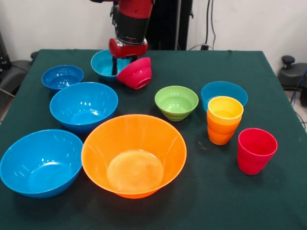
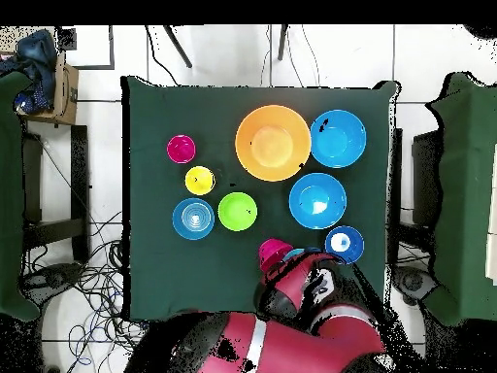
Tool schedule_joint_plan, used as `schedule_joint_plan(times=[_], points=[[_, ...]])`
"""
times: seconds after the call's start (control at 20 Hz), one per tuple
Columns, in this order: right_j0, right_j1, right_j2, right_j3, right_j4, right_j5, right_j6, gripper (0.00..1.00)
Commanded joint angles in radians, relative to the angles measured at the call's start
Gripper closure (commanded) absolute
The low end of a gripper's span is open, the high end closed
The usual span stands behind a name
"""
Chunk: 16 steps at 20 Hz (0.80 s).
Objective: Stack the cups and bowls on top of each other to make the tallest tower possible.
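My gripper (image 1: 125,67) is open at the rim of a small red bowl (image 1: 135,72), which lies tilted near the table's far edge; the bowl also shows in the overhead view (image 2: 274,254). Just behind it sits a small light-blue bowl (image 1: 103,62). The very large orange bowl (image 1: 134,155) (image 2: 273,143) stands empty at the front. Beside it are two large blue bowls (image 1: 41,163) (image 1: 84,105) and a small dark-blue bowl (image 1: 62,77). A green bowl (image 1: 176,102), another light-blue bowl (image 1: 224,91), a yellow cup nested in an orange cup (image 1: 224,120) and a red cup (image 1: 256,151) stand apart.
The dark green tablecloth (image 1: 201,201) covers the whole table. In the overhead view a cardboard box (image 2: 60,83) sits off the table's corner, and cables (image 2: 87,282) lie on the floor beside the table.
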Motion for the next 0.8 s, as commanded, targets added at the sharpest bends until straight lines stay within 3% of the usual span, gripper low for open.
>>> schedule_joint_plan(times=[0.05,0.35,0.6,0.8], points=[[-0.047,-0.008,0.118,-0.059,-0.047,0.002,-0.031,0.00],[-0.143,-0.083,0.220,0.014,-0.017,0.089,-0.121,0.00],[-0.333,-0.229,0.425,0.161,0.099,0.252,-0.295,0.00],[-0.406,-0.275,0.509,0.200,0.140,0.314,-0.334,0.00]])
